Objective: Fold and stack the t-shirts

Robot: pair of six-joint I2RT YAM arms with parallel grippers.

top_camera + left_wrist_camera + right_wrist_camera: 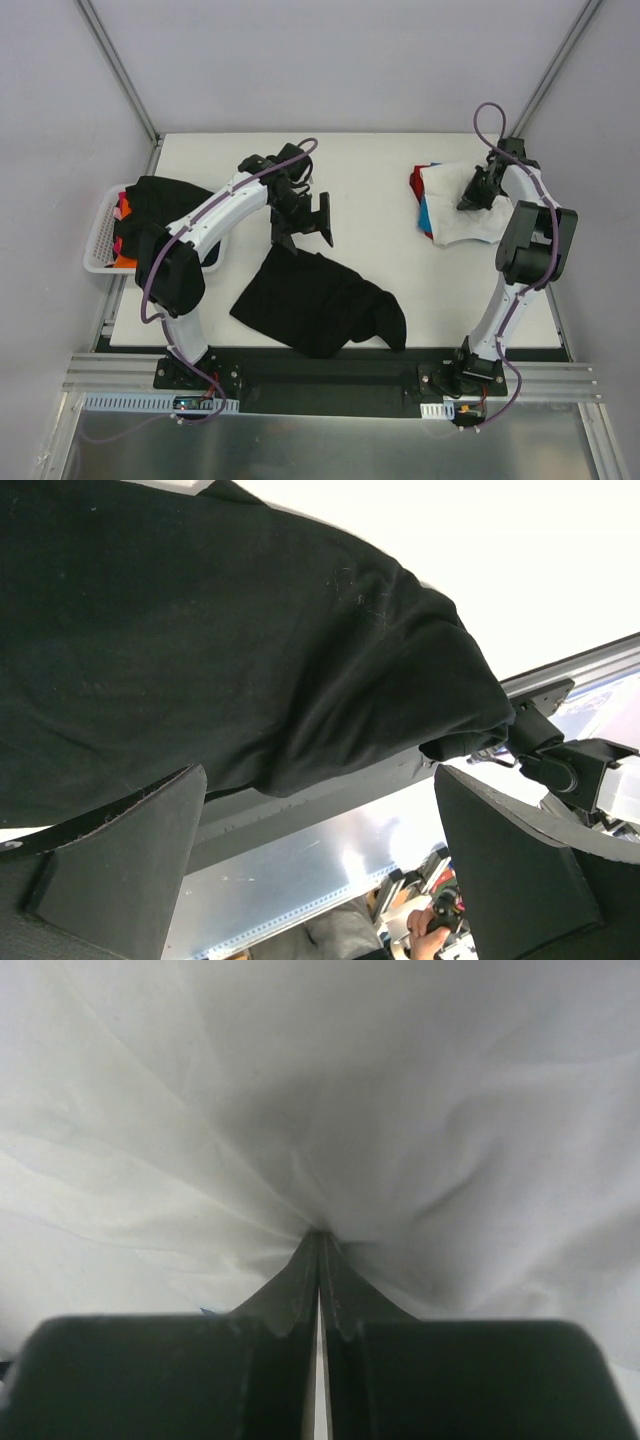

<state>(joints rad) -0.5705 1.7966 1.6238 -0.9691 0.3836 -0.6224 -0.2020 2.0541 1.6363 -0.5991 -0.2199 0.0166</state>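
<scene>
A white table (370,170) stands inside a grey-walled enclosure, with the two arms' bases bolted to a black rail at its near edge.

The left jaws stand wide open and hold nothing. Their dark fingers (110,870) hang apart above the far edge of the black t-shirt (315,300), whose cloth fills the left wrist view between and beyond them. That shirt lies crumpled on the near middle of the table, and one lobe of it reaches toward the rail. The left arm (215,215) slants over from the near left corner.

The right jaws are closed tight, tips down on the white t-shirt (465,215). In the right wrist view the cloth puckers at the tips and creases fan out from them, so a fold looks pinched. The white shirt lies on top of a pile at the far right of the table, with a red t-shirt (415,182) and a blue t-shirt (425,215) showing at its left edge.

At the left edge of the table a white mesh basket (97,240) holds a black garment (165,195) that spills over its rim, with red and orange cloth (122,210) beneath it.
</scene>
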